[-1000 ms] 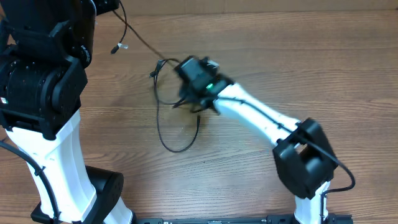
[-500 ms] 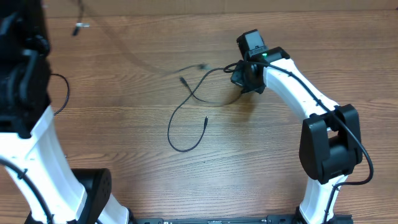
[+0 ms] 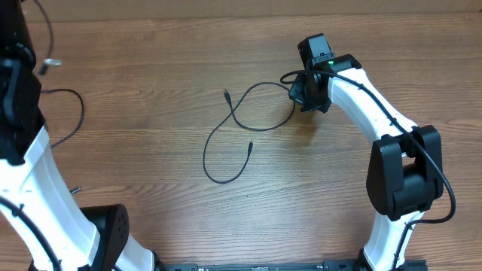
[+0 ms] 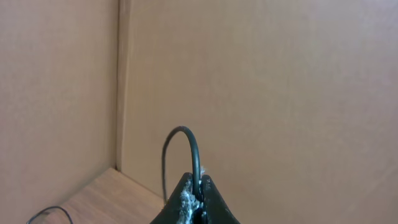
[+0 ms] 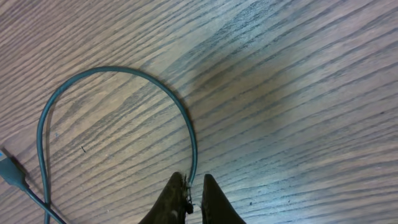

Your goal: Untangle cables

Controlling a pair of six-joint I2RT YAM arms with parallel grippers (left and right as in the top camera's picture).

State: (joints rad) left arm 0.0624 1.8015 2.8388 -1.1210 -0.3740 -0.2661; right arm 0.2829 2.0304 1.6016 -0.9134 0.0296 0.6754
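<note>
The left gripper (image 4: 198,186) and right gripper (image 5: 191,185), each clamped on 1 of the cables (image 5: 111,68), are best drawn toward opposite frame sides.

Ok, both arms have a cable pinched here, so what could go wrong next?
1. The right gripper pinches the centre cable at its very fingertips; a pull could make it slip.
2. Its strands cross on the table; dragging might tighten that crossing.
3. The left gripper holds the left cable equally shallowly, raised high; it may drop.
</note>
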